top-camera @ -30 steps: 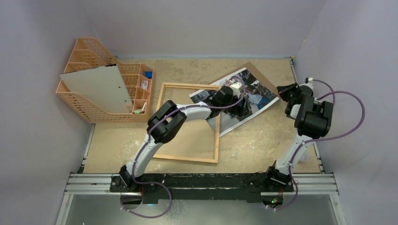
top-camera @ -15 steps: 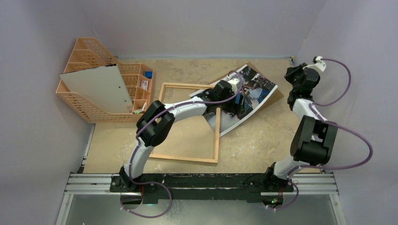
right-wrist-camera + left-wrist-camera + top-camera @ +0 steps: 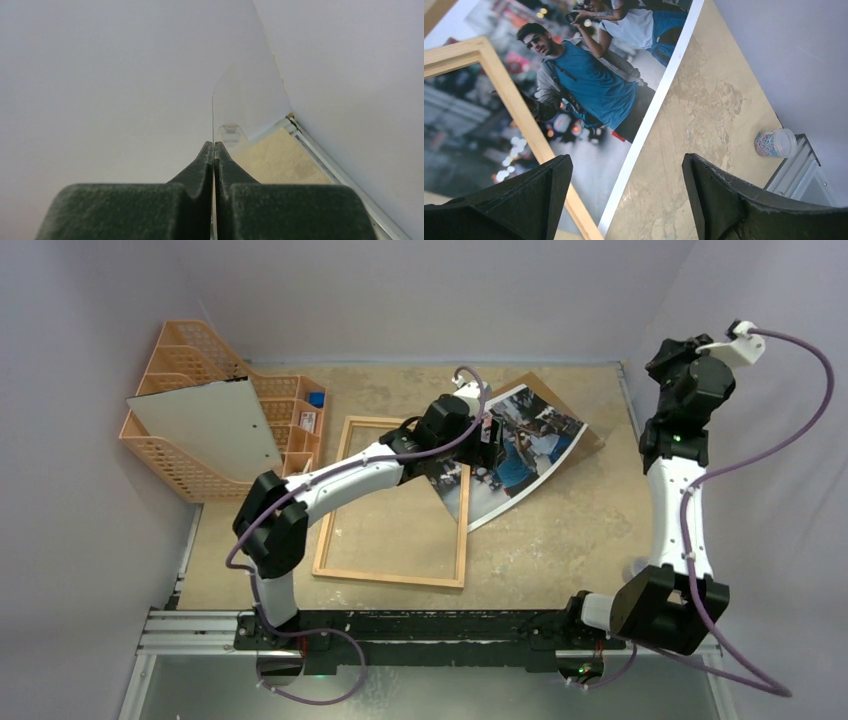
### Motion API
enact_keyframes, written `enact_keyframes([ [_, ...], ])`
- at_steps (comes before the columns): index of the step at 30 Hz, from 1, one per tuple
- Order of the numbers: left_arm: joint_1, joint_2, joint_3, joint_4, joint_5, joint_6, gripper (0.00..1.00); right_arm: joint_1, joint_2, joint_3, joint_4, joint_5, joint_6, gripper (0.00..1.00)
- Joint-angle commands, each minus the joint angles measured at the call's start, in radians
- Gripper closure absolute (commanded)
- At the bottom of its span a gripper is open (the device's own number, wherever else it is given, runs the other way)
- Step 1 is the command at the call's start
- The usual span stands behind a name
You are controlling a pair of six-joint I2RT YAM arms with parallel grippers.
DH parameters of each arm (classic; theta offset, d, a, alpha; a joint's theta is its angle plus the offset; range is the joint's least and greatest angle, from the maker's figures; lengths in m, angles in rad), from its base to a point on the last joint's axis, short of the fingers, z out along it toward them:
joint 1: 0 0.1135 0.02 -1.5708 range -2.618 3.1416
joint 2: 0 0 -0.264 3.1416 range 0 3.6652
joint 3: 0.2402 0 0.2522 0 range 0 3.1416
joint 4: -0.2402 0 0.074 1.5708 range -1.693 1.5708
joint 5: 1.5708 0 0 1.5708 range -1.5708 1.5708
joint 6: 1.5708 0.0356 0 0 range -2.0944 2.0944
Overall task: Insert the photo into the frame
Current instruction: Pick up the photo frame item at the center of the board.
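Frame [image 3: 388, 577] lies flat on the table [image 3: 560, 540], long sides running away from the arm bases. Photo [image 3: 525, 440] lies print side up at the far right corner of the frame, turned at an angle to it. Most of the print extends right of the frame onto the table. In the left wrist view, the wood edging of the frame [image 3: 504, 92] crosses over the photo [image 3: 594, 85], with print visible on both sides of the edging. A brown panel [image 3: 592, 437] lies under the photo, showing past the photo's far edge, right of the frame.

Left hand [image 3: 490, 440] is above the far right corner of the frame, over the photo. It is released: its fingers [image 3: 531, 197] stand wide apart and grasp nothing.

Right hand [image 3: 668, 352] is raised well to the right of the frame, close to the side wall. It is clenched on a clear sheet [image 3: 225, 120], whose thin edge runs upright out from between the closed fingers [image 3: 197, 165].

Orange organizer [image 3: 190, 475] stands left of the frame, with a grey sheet [image 3: 205, 430] leaning across it. A small jar [image 3: 775, 143] of coloured clips stands at the table edge, right of the frame.
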Motion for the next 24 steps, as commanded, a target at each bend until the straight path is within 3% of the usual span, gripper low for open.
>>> enact_keyframes([
  [1, 0.008, -0.127, -0.063, -0.021, -0.105, -0.023, 0.14, 0.021, -0.077, 0.149, -0.128, -0.003, -0.014, 1.00],
  [8, 0.009, -0.312, -0.166, -0.006, -0.175, -0.051, 0.14, 0.033, -0.114, 0.358, -0.357, -0.092, -0.007, 1.00],
  [13, 0.008, -0.421, -0.202, -0.031, -0.220, -0.047, 0.14, 0.034, -0.128, 0.454, -0.500, -0.311, 0.004, 1.00],
  [15, 0.013, -0.449, -0.206, -0.049, -0.186, -0.067, 0.14, 0.043, -0.117, 0.515, -0.611, -0.376, 0.016, 1.00],
  [20, 0.017, -0.493, -0.244, 0.022, -0.004, -0.138, 0.14, 0.050, -0.197, 0.485, -0.680, -0.477, 0.023, 1.00],
  [24, 0.027, -0.512, -0.246, 0.038, 0.095, -0.146, 0.13, 0.053, -0.221, 0.500, -0.749, -0.658, -0.016, 1.00],
])
